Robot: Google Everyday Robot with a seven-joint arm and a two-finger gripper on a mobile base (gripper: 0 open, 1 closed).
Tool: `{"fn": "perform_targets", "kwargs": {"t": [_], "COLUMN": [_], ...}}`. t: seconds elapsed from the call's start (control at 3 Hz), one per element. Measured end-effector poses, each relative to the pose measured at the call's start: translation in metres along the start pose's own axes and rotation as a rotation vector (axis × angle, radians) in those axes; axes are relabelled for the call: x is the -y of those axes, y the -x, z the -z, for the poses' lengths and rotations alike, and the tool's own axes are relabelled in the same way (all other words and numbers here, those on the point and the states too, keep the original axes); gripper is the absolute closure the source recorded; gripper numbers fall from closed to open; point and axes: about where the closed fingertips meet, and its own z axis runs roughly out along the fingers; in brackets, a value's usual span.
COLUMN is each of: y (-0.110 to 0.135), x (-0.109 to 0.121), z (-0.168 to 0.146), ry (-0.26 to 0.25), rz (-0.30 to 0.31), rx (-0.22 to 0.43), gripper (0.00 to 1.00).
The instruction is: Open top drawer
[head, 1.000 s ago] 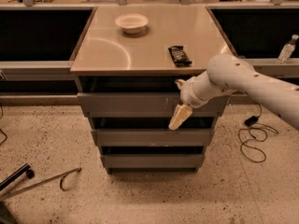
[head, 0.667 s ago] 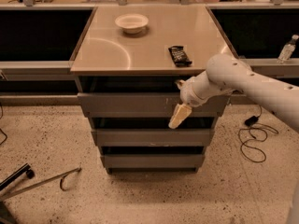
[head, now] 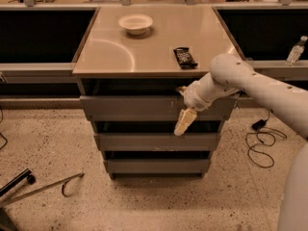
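At top drawer (head: 130, 108) front, your gripper (head: 185, 115) is prob. hooking on, not clenched; next: straight pull outward.

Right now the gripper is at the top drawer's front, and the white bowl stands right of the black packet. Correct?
Not quite. The camera view shows the white bowl left of the black packet, farther back; the gripper is indeed at the top drawer front.
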Motion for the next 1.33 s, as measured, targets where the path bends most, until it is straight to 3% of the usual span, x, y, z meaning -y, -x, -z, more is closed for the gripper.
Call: {"fn": "perform_targets", "kwargs": {"t": [0.67,1.0,1.33], "y": [0.006,0.016,0.016], "x": [-0.061,-0.078,-0.078], "z": [0.02,0.029,0.029], "ry": [0.141,0.168,0.168], "rz": [0.007,0.026,0.027], "rx": [0.034,0.051,0.051], "gripper": [0.0,0.0,0.0]}}
